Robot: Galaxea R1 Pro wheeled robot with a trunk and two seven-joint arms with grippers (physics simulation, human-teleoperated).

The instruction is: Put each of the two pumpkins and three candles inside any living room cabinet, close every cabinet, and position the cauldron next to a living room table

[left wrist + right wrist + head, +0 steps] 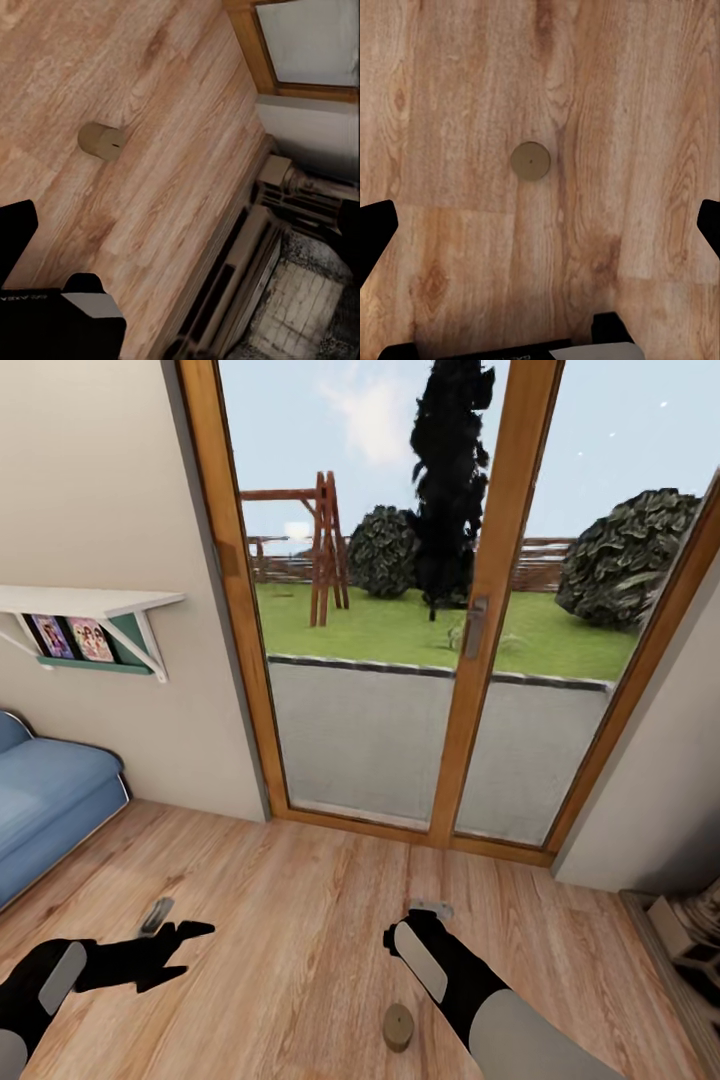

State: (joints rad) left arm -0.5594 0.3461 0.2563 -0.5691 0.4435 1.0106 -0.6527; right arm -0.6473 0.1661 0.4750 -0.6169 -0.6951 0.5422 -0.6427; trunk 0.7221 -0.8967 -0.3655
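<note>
Poised to collect the olive-grey candle (pixel 531 160) standing upright on the plank floor (pixel 300 920) before the glass door (pixel 400 610), right gripper (pixel 540 225) spread wide directly above, needing a straight descent and closure.

A wood-framed glass door (pixel 420 600) takes up most of the wall ahead, with a metal handle (pixel 476 626) on its middle post. Through the glass lie a grey patio (pixel 380 735), a green lawn (pixel 400 625), a wooden swing frame (pixel 318 545), round bushes (pixel 625 555) and a tall dark tree (pixel 450 470). On the beige wall beside the door hangs a white shelf (pixel 90 602) with two small pictures (pixel 72 638) beneath it. Below it sits a blue sofa (pixel 45 805). At the far edge stands what may be a brick fireplace (pixel 300 277).
</note>
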